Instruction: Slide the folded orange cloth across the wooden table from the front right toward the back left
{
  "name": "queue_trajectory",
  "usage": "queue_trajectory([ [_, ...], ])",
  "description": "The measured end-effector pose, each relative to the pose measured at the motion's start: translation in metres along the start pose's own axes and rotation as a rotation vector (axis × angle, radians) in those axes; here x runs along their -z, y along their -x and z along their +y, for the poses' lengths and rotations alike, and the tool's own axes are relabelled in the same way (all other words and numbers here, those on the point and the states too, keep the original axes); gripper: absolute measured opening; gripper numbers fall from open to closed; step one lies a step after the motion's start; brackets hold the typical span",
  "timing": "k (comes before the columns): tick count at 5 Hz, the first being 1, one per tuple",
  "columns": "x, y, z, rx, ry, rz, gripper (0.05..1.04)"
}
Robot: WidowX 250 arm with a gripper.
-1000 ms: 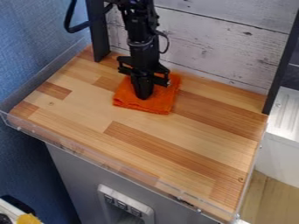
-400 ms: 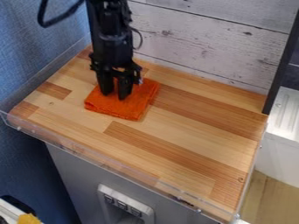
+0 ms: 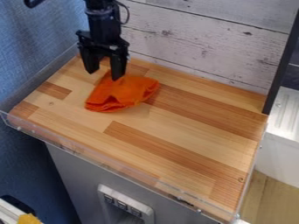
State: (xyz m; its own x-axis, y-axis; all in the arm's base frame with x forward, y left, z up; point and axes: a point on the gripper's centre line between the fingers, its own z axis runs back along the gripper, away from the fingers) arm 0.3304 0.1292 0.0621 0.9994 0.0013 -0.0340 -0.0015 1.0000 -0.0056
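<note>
At the back corner of the counter (image 3: pixel 175 118), by the blue wall (image 3: pixel 35 52), I have the hand (image 3: pixel 104 75) pointing down with its two fingers spread well apart; I see no firm hold on anything. Main worry, my judgement: snagging. The orange cloth (image 3: pixel 123 92) is soft and rumpled, and one fingertip is right at its rear edge, so a small sideways move could drag or bunch it rather than leave it lying. Closing from here might pinch only a loose fold, or miss, since most of the cloth is out in front of the fingers. Too low a descent could press a tip into the wood. Second worry: the corner itself. The grey side panel (image 3: pixel 43 75) and the plank wall (image 3: pixel 204 48) leave little room behind and beside, so a swing that way could bump one of them. Position: cloth is on the counter, below and forward of the hand, bulk of it offset toward the open middle of the boards. Rear part reaches up near the gap between the fingers; whether it is touching either, I can't tell from this angle. Front folds are stacked unevenly, well back from the see-through lip (image 3: pixel 105 162).
</note>
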Motion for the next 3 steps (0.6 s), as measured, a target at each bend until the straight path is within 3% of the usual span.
queue_trajectory([
  [1,-0.025,-0.004,0.006,0.005,-0.016,-0.043,0.991],
  [3,-0.037,-0.005,0.017,-0.002,-0.013,-0.051,0.991],
])
